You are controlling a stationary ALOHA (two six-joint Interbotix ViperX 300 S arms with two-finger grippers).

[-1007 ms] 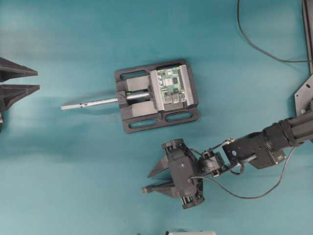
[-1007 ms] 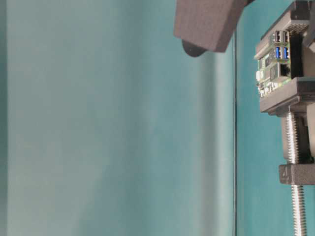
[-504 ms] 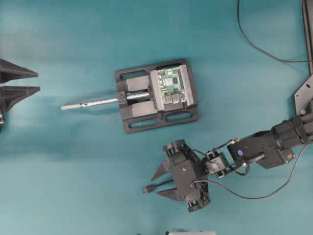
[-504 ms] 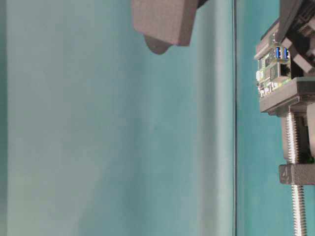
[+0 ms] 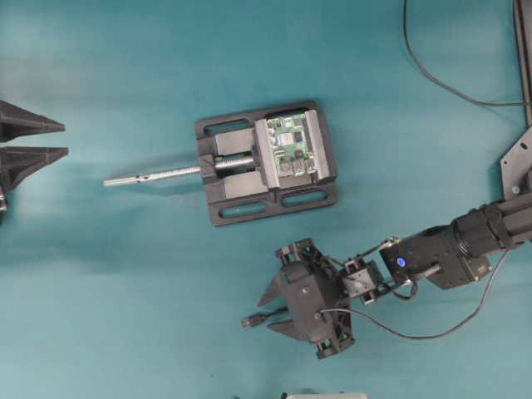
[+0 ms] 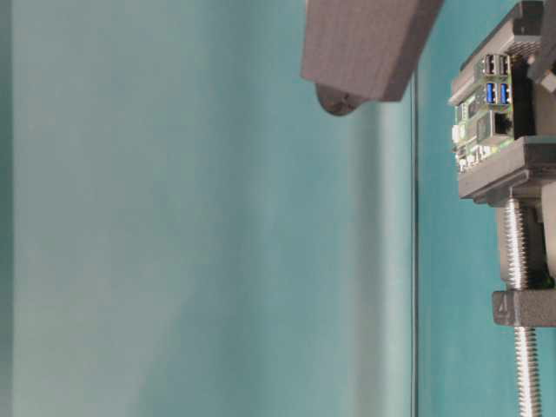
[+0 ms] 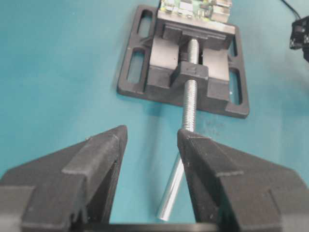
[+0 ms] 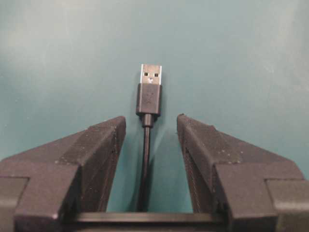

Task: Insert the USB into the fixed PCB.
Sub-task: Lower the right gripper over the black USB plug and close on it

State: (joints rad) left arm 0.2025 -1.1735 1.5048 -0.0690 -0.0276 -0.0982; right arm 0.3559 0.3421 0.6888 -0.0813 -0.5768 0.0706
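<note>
USB (image 8: 149,94) flat on table; fixed PCB (image 5: 293,146) apart (vise-clamped).

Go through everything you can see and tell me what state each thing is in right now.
USB plug: lying flat on the table, not held, cable running back between the right gripper's fingers.
Circuit board: clamped in the vise, ports empty.
Vise: closed on the board, screw rod sticking out.
Right gripper: open, straddling the cable.
Left gripper: open, empty.

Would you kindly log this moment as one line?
right gripper: open, straddling USB cable | USB: on table, ungrasped | left gripper: open, idle | PCB: in vise
</note>
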